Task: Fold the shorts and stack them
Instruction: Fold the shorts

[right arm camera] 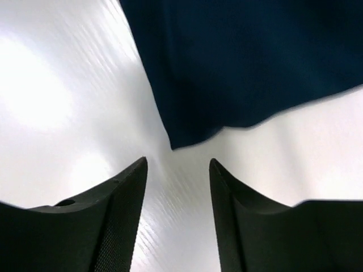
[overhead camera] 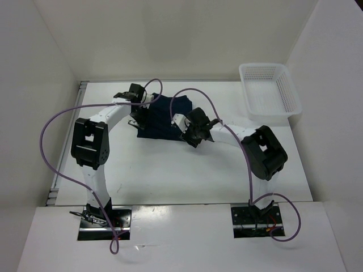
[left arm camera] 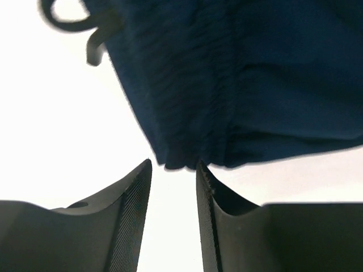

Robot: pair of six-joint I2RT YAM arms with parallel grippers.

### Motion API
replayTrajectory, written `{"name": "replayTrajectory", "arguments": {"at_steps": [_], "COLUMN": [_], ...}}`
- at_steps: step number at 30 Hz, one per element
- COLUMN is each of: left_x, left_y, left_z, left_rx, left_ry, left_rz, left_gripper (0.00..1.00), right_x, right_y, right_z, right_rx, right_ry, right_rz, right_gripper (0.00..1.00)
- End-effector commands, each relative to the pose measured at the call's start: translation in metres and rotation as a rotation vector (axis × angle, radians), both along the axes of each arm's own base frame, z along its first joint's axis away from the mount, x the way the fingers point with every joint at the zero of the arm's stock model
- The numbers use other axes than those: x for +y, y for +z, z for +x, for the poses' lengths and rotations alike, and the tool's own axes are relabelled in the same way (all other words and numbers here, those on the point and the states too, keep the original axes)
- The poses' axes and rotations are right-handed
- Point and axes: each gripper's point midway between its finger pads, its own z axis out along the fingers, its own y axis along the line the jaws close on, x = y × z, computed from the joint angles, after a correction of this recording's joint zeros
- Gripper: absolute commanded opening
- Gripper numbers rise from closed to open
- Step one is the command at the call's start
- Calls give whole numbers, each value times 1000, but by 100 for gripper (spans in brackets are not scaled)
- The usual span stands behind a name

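1. Nearest, the left claw [left arm camera: 174,164] and right claw [right arm camera: 177,161] sit low over the white surface [overhead camera: 170,170], both released and empty.
2. The left claw faces the gathered waistband edge, just beyond its fingertips; the drawstring [left arm camera: 96,42] curls off to the left.
3. The right claw points at a cloth corner just ahead, not touching it.
4. The shorts [overhead camera: 161,113] lie at the far middle, between the claws, with their long axis running from one claw to the other; neither arm looks nearer.
5. They are dark navy, soft and rumpled, seemingly not yet folded neatly.
6. Farthest right stands a white basket [overhead camera: 271,114], well apart.
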Motion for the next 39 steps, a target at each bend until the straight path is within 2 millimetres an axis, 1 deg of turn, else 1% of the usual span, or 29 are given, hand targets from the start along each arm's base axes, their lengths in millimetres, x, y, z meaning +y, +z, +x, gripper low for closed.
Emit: {"name": "replayTrajectory", "arguments": {"at_steps": [1, 2, 4, 5, 6, 7, 8, 9, 10, 11, 12, 13, 15, 17, 18, 20, 21, 22, 23, 24, 25, 26, 28, 30, 33, 34, 35, 37, 39], "left_x": [-4, -5, -7, -7, -9, -13, -11, -12, -17, -21, -25, -30, -36, -37, -35, -27, -26, -21, -19, -20, -18, -18, -18, -18, -18, -18, -19, -19, -13], "left_y": [40, 40, 40, 36, 37, 37, 37, 37, 42, 42, 43, 48, 46, 39, 28, 17, 10, 10, 5, 1, 1, -5, -15, -21, -25, -25, -25, -25, -18], "left_z": [-2, -4, -5, -5, -6, -6, -6, -6, -4, -5, -7, -5, -7, -6, -6, -6, -3, -1, 1, 3, 4, 3, 3, 2, 2, 2, 1, 1, 2], "left_rx": [-47, -36, -33, -25, -21, -18, -16, -14, -21, -17, -12, -16, 1, 9, 20, 35, 32, 30, 30, 28, 26, 35, 51, 64, 75, 75, 76, 76, 58], "left_ry": [-31, -34, -40, -39, -45, -52, -47, -51, -62, -70, -80, -92, -107, -106, -100, -80, -76, -64, -59, -59, -56, -55, -53, -52, -51, -51, -54, -54, -42], "left_rz": [-52, -59, -71, -69, -83, -99, -109, -119, -144, -162, -184, -231, -266, -265, -254, -234, -226, -226, -215, -215, -206, -205, -203, -201, -199, -199, -207, -207, -199], "left_gripper": [45, 46, 46, 46, 46, 46, 46, 46, 46, 46, 49, 52, 56, 59, 59, 60, 60, 60, 60, 60, 60, 60, 54, 47, 29, 23, 12, 6, 1], "right_x": [21, 27, 32, 39, 52, 58, 67, 78, 84, 96, 99, 102, 115, 125, 128, 139, 140, 150, 156, 158, 164, 166, 172, 176, 172, 171, 173, 172, 170], "right_y": [87, 119, 139, 127, 152, 152, 125, 145, 140, 132, 123, 119, 112, 116, 103, 104, 94, 95, 86, 91, 83, 88, 73, 65, 49, 49, 43, 38, 30], "right_z": [21, 38, 59, 71, 91, 102, 115, 135, 145, 166, 171, 178, 187, 192, 193, 192, 193, 188, 183, 183, 179, 178, 172, 170, 170, 171, 168, 171, 173], "right_rx": [-27, -63, -68, -46, -102, -106, -58, -99, -91, -87, -58, -61, -67, -85, -55, -50, -34, -30, -12, -15, 6, 3, 37, 58, 77, 77, 77, 57, 63], "right_ry": [41, 35, 14, 3, 12, 8, -7, -5, -12, -23, -35, -35, -31, -22, -30, -7, -16, 6, 20, 31, 30, 42, 46, 12, -20, -34, -37, -75, -106], "right_rz": [244, 319, 390, 388, 436, 445, 444, 476, 479, 493, 485, 487, 503, 523, 529, 551, 549, 556, 554, 564, 561, 572, 570, 566, 544, 543, 533, 512, 503], "right_gripper": [54, 60, 61, 61, 61, 61, 61, 61, 61, 61, 61, 61, 63, 66, 69, 72, 73, 73, 73, 73, 73, 73, 72, 68, 60, 51, 46, 32, 23]}}
